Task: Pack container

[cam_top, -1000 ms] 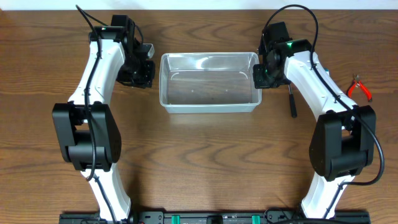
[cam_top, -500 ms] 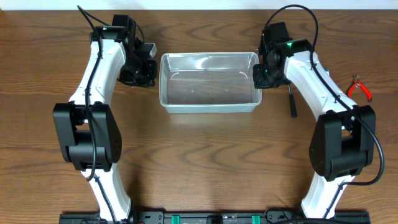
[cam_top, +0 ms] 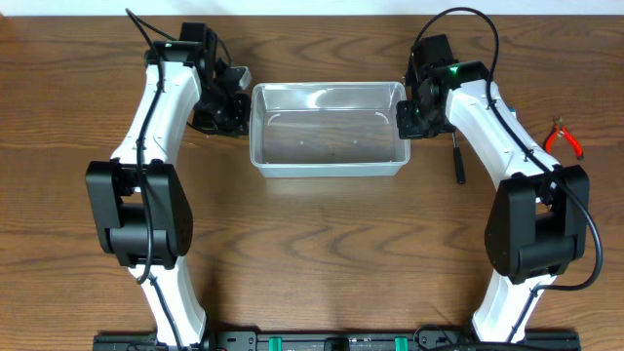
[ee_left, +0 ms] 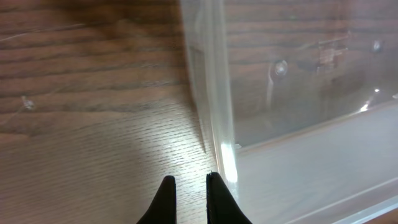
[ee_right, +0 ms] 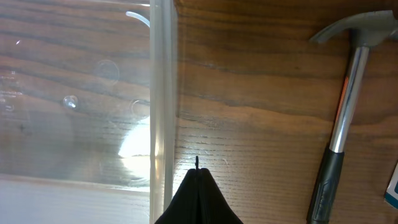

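The clear plastic container stands empty at the back middle of the table. My left gripper is at its left end wall, shut and holding nothing. In the left wrist view the gripper has its dark fingertips close together just left of the container's rim. My right gripper is at the right end wall, shut and empty. In the right wrist view the gripper comes to one point just right of the container's wall.
A hammer with a black grip lies right of the container; its steel head and shaft show in the right wrist view. Red-handled pliers lie at the far right. A blue-and-white box corner peeks in.
My left arm has shifted a little to the right, closer to the container's left wall. The right arm and the container have not moved.
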`<move>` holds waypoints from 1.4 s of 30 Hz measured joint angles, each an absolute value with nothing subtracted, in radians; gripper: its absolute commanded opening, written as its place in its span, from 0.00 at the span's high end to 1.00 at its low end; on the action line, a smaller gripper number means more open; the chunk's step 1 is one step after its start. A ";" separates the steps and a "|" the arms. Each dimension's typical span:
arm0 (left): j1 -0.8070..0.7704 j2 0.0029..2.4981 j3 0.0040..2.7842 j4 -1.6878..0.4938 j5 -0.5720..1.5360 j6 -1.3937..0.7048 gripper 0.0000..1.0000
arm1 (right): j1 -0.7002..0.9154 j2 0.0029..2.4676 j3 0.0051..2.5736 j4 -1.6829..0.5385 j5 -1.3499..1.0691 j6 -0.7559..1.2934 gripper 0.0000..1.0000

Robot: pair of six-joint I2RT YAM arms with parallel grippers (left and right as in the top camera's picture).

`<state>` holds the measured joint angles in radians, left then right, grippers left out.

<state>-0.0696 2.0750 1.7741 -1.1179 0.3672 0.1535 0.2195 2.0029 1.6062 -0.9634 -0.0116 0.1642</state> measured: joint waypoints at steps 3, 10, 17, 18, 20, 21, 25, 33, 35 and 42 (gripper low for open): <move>-0.081 2.075 1.774 -1.118 0.363 0.154 0.94 | 0.217 2.003 1.606 -0.965 -0.007 0.164 0.99; -0.088 2.075 1.774 -1.116 0.361 0.154 0.94 | 0.213 2.003 1.606 -0.971 -0.001 0.164 0.99; -0.088 2.075 1.774 -1.114 0.360 0.154 0.94 | 0.213 2.003 1.606 -0.981 -0.002 0.164 0.99; -0.088 2.075 1.774 -1.114 0.360 0.153 0.94 | 0.213 2.003 1.606 -0.983 -0.002 0.164 0.99; -0.088 2.075 1.774 -1.114 0.360 0.154 0.94 | 0.213 2.003 1.606 -0.984 -0.002 0.164 0.99; -0.088 2.075 1.774 -1.114 0.360 0.154 0.94 | 0.213 2.003 1.606 -0.985 -0.002 0.164 0.99; -0.088 2.075 1.774 -1.119 0.360 0.154 0.94 | 0.213 2.003 1.606 -0.986 -0.003 0.164 0.99; -0.090 2.075 1.774 -1.130 0.360 0.154 0.94 | 0.213 2.003 1.606 -0.986 -0.004 0.164 0.99; -0.093 2.075 1.774 -1.131 0.359 0.154 0.94 | 0.213 2.003 1.606 -0.986 -0.004 0.164 0.99; -0.118 2.075 1.774 -1.134 0.339 0.154 0.94 | 0.205 2.003 1.606 -0.987 0.008 0.164 0.99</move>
